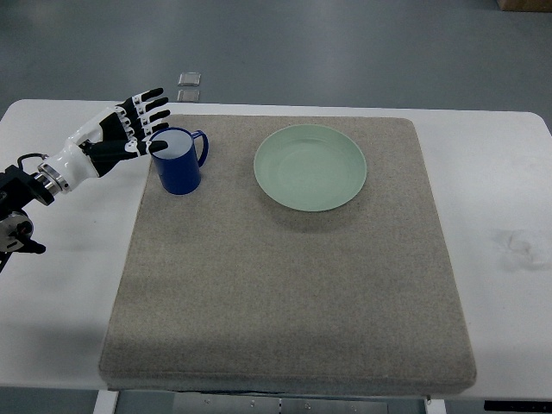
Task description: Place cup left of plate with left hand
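Observation:
A blue cup (179, 162) with a pale inside stands upright on the grey mat (285, 276), its handle pointing right. To its right lies a pale green plate (310, 166), a small gap apart. My left hand (142, 122) hovers just left of the cup at rim height, fingers spread. The thumb tip sits at the cup's rim; whether it touches is unclear. Nothing is grasped. The right arm does not show.
The mat covers most of a white table (500, 190). Two small grey squares (188, 86) lie on the floor beyond the table's far edge. A smudge (517, 241) marks the table on the right.

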`<action>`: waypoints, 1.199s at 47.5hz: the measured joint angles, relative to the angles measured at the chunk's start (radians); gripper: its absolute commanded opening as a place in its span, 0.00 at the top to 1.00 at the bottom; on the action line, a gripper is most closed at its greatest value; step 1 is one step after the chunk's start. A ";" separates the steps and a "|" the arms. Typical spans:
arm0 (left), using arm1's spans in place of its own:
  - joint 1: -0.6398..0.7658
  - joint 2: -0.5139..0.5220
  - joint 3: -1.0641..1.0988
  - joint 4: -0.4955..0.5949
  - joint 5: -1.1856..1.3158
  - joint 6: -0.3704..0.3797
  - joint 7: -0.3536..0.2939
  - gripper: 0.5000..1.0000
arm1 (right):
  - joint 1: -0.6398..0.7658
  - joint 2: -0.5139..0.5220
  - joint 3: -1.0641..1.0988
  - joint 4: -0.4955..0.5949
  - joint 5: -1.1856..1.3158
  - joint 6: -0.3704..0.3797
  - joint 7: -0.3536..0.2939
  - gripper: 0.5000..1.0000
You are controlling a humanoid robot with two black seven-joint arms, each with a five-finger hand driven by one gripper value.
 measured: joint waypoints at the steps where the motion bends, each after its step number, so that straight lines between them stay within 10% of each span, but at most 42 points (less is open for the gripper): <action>1: -0.005 0.006 0.000 0.000 -0.011 -0.004 0.000 0.01 | 0.000 0.000 0.000 0.000 0.000 0.000 0.000 0.14; 28: -0.177 0.086 0.006 0.131 -0.266 -0.014 0.031 0.01 | 0.000 0.000 0.000 0.000 0.000 0.000 0.000 0.14; 47: -0.183 0.135 0.001 0.168 -0.651 -0.058 0.436 0.00 | 0.000 0.000 0.000 0.000 0.000 0.000 0.000 0.14; 57: -0.185 0.131 0.008 0.224 -0.736 -0.059 0.525 0.00 | 0.000 0.000 0.000 0.000 0.000 0.000 0.000 0.14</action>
